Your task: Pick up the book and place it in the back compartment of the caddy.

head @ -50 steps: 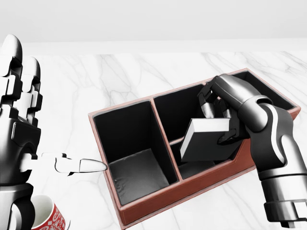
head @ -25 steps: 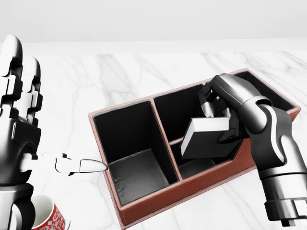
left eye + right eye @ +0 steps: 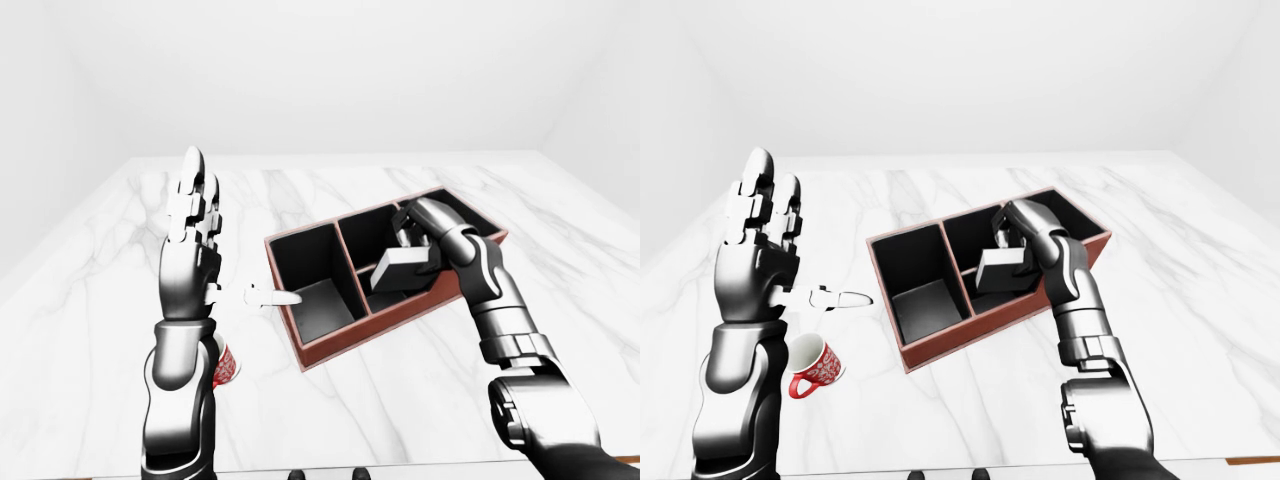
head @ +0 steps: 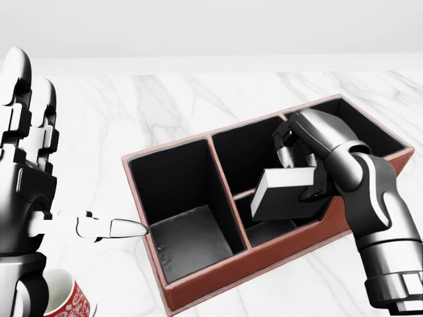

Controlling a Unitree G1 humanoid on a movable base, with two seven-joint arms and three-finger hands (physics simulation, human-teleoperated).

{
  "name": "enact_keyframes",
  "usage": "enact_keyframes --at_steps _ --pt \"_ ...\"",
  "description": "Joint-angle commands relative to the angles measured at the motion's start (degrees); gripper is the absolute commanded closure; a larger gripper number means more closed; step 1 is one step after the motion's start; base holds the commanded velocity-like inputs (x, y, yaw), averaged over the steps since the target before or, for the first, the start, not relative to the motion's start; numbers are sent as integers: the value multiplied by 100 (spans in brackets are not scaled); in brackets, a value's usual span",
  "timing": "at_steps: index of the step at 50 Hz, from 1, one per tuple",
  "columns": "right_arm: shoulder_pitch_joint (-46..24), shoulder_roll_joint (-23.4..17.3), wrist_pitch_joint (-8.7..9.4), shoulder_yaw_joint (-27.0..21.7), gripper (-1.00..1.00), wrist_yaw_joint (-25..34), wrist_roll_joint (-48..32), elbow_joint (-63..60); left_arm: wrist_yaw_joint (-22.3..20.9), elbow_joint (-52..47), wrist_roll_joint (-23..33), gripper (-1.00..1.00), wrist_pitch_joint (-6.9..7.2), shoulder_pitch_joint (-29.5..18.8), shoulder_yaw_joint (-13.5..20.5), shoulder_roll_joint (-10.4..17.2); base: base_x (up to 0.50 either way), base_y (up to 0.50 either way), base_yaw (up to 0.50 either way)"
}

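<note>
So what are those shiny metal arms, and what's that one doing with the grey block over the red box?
They belong to a robot shaped like a person, drawn inside a computer game world. All three pictures come from cameras on its head, so you see what it sees, looking down over its own arms. On the white marble table sits a reddish-brown caddy with black compartments, a box split into sections. The robot's right hand has its fingers closed round a small grey book with white pages, holding it tilted over the caddy's middle sections. Its job is to put the book into the back one. The left hand is raised, open and holding nothing. Below that arm a red and white patterned mug lies on its side.
</note>
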Motion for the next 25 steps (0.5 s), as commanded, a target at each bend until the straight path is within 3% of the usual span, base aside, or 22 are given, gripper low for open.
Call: enact_keyframes --at_steps 1,25 --pt "-24 0 -63 -76 100 -237 -50 120 3 2 3 -100 0 -8 0 0 0 0 0" --pt "112 21 -63 -54 100 -431 -105 164 0 -11 26 -100 0 3 -10 -3 0 0 0"
